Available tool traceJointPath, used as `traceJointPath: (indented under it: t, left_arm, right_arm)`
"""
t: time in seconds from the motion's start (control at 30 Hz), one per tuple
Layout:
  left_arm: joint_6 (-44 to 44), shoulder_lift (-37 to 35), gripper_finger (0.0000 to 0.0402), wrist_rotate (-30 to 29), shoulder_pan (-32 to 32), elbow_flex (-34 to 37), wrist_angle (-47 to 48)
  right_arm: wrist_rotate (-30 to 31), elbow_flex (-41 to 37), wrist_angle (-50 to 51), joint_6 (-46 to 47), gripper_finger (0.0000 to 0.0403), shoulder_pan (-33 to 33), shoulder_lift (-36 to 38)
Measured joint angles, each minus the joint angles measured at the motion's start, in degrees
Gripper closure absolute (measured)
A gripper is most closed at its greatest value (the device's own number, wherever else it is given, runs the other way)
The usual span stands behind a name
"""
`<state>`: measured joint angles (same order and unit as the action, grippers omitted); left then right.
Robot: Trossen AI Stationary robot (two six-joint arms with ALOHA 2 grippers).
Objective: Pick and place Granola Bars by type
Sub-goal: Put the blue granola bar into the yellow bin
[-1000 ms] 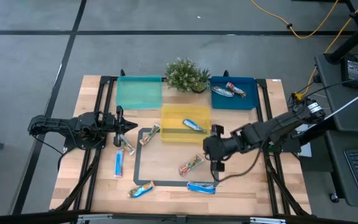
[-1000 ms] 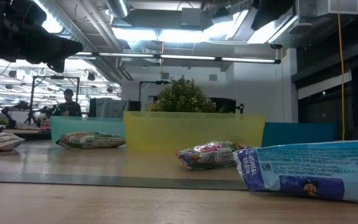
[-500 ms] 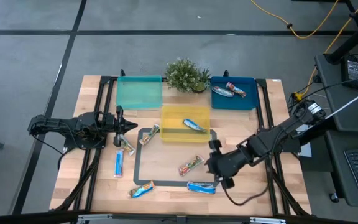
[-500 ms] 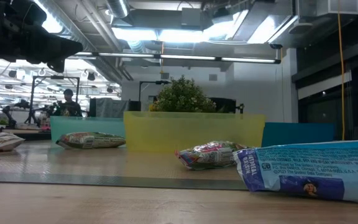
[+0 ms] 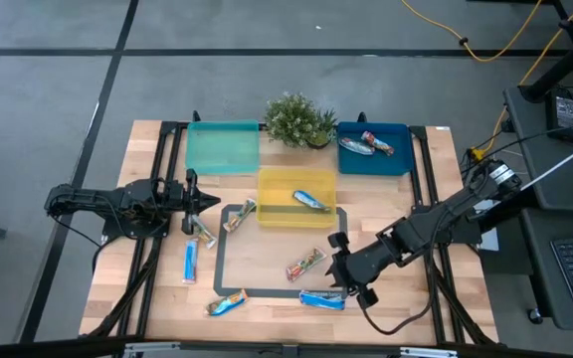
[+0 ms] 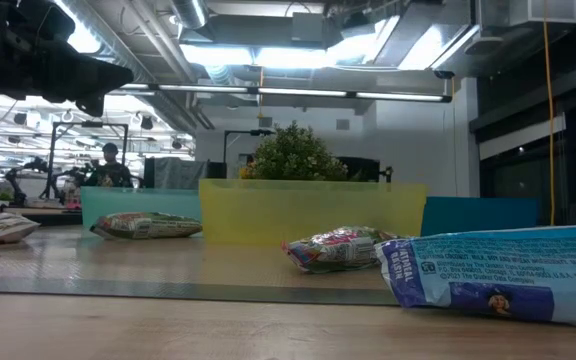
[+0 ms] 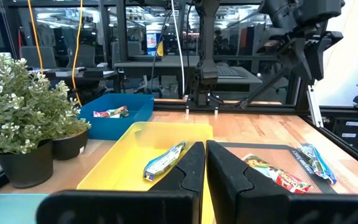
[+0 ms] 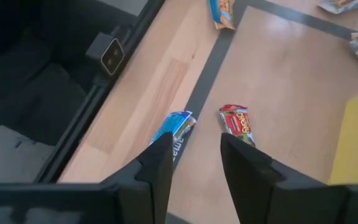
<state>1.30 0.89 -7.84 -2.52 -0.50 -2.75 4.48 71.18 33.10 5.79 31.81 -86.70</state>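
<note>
Overhead: right gripper [image 5: 349, 281] is hovering at 5 o'clock on the surface [image 5: 277, 273], fingers spread and empty, just above the blue bar [image 5: 322, 299]. The red-print bar [image 5: 305, 265] is lying just beside it at 10 o'clock. Left gripper [image 5: 203, 201] is waiting at 9 o'clock, fingers pressed together.

Right wrist: fingers [image 8: 247, 163] are straddling air, with the blue bar [image 8: 174, 129] and red-print bar [image 8: 237, 122] lying beyond them.

Left wrist: one bar [image 7: 165, 160] is lying in the yellow tray [image 7: 120, 158].

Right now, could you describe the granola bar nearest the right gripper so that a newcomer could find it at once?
Start at the yellow tray in the table's middle and drop to the near edge of the dark taped rectangle below it. There, under the open right gripper, lies a bright blue bar. Its neighbour inside the rectangle, the red-printed bar, is multicoloured; this one is plain blue.
</note>
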Motion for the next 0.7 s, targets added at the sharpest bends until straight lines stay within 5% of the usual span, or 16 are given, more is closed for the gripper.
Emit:
traceJointPath:
  t: [0.27, 0.7]
  left_arm:
    - [0.00, 0.01, 0.0391, 0.01, 0.00, 0.00, -0.01]
    - [0.00, 0.02, 0.0393, 0.00, 0.00, -0.02, -0.02]
  right_arm:
    - [0.84, -0.53, -2.19, 1.63, 0.0251, 0.13, -6.28]
    - [0.04, -0.59, -2.31, 14.22, 0.0096, 0.76, -14.37]
